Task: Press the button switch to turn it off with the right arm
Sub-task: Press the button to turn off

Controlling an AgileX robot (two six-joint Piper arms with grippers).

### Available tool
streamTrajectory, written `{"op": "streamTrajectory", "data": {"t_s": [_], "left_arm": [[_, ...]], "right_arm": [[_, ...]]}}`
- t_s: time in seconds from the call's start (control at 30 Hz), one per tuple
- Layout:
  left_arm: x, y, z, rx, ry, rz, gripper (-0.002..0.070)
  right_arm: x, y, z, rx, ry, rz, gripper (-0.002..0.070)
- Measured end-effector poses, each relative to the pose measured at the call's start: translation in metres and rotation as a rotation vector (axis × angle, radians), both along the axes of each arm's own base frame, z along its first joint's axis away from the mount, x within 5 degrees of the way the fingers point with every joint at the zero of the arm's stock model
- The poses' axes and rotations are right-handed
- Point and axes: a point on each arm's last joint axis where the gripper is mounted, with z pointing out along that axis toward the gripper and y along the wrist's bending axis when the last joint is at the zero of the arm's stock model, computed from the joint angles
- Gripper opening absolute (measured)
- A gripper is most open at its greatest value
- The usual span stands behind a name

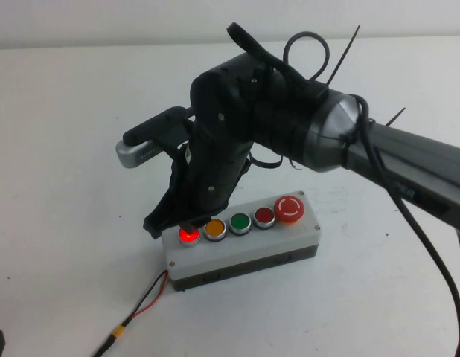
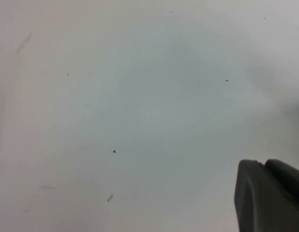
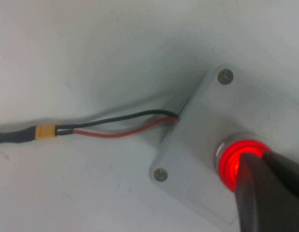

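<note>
The button switch (image 1: 188, 235) glows bright red at the left end of the grey five-button box (image 1: 241, 254). My right gripper (image 1: 187, 222) is shut, its black fingertips right on top of the glowing button. In the right wrist view the shut fingers (image 3: 265, 193) cover part of the lit button switch (image 3: 232, 164) on the box's lid (image 3: 188, 159). My left gripper (image 2: 265, 166) is out of the high view; its wrist view shows two black fingers (image 2: 256, 198) pressed together over bare white table.
On the box, right of the lit button, sit an orange button (image 1: 215, 229), a green button (image 1: 240, 223), a darker red button (image 1: 264, 216) and a big red mushroom stop button (image 1: 289, 208). Red and black wires (image 1: 144, 303) with a yellow connector (image 3: 45, 131) run from the box's left end.
</note>
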Motion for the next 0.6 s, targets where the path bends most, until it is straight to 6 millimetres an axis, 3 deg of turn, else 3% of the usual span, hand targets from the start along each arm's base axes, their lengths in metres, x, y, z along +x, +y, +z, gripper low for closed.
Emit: {"op": "streamTrajectory", "data": {"t_s": [0.6], "left_arm": [[0.0, 0.0, 0.0, 0.0, 0.0, 0.0, -0.0002]], "right_arm": [[0.0073, 0.0063, -0.0076, -0.022, -0.002, 0.003, -0.0015]]}}
